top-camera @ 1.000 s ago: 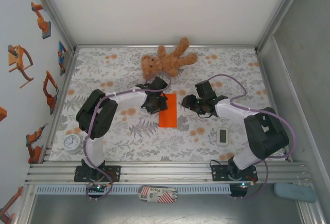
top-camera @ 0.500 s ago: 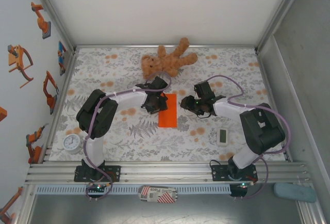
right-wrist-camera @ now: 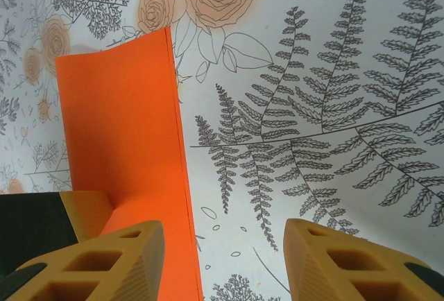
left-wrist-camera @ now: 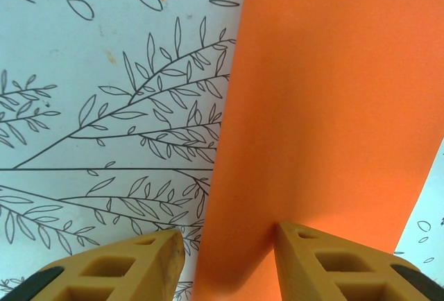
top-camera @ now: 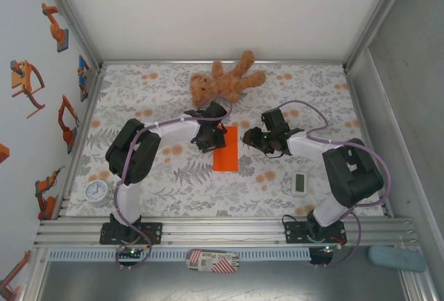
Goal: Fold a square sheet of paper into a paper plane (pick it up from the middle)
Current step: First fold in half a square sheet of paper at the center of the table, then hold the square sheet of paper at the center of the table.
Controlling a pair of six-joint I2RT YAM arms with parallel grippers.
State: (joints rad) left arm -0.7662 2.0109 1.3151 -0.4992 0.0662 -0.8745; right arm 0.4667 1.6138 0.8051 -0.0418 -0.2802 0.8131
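Right tool (right-wrist-camera: 223, 226) has slid in toward the centre of the overhead frame, and its jaws stand apart, released, gripping nothing, with the near edge of the oblong sheet of paper (right-wrist-camera: 125, 121) running up between them. The left tool (left-wrist-camera: 229, 235) has barely shifted, also released, astride the opposite long edge. The sheet, a narrow orange strip, stays flat mid-frame on the desk (top-camera: 139, 100), so I'd say both arms are closing in for the next crease.
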